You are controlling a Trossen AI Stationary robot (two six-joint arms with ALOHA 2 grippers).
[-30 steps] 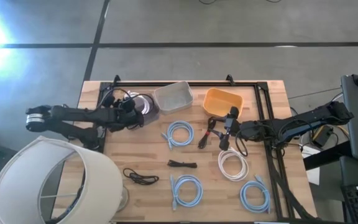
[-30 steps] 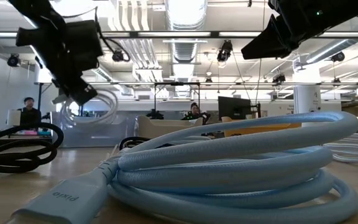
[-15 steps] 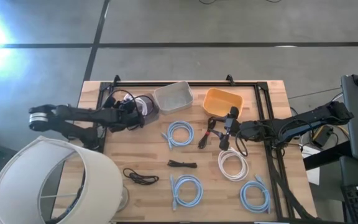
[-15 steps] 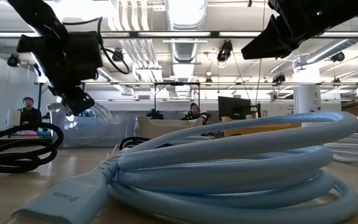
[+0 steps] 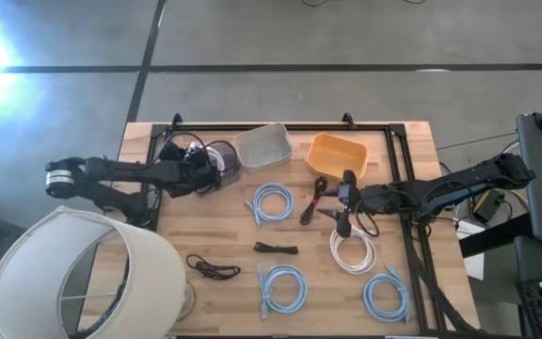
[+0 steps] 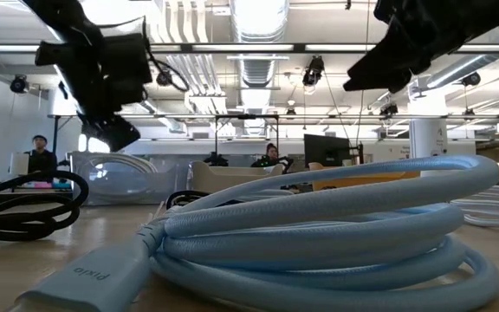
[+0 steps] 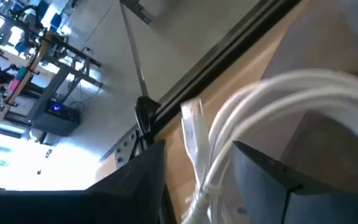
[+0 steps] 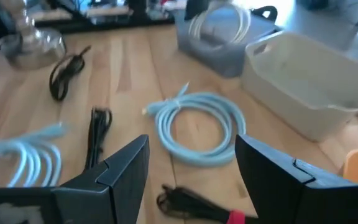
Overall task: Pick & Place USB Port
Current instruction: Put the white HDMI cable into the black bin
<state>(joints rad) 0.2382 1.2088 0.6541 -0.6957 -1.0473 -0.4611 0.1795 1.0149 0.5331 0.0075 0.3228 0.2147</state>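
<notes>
The white cable lies coiled in the dark grey bin at the table's back left, and the left wrist view shows its loops and white plug just past the left gripper's spread fingers, which grasp nothing. That gripper hangs at the bin's left side on an arm stretched level across the table's left edge. Beside the grey bin stand an off-white bin and then an orange bin, all in a row along the back under a black frame rail. A second white cable lies coiled on the wooden table to the right of centre. Three light blue cables lie coiled: one at centre, one at the front right, and the one at the front middle that fills the low view, blocking most of the table behind it. Two small black cable bundles rest at front left and centre, and a black and red lead lies in front of the orange bin. The right gripper hovers just beside that lead, fingers wide apart and empty, its arm reaching in level from the right edge. A large white lampshade covers the table's front left corner.
</notes>
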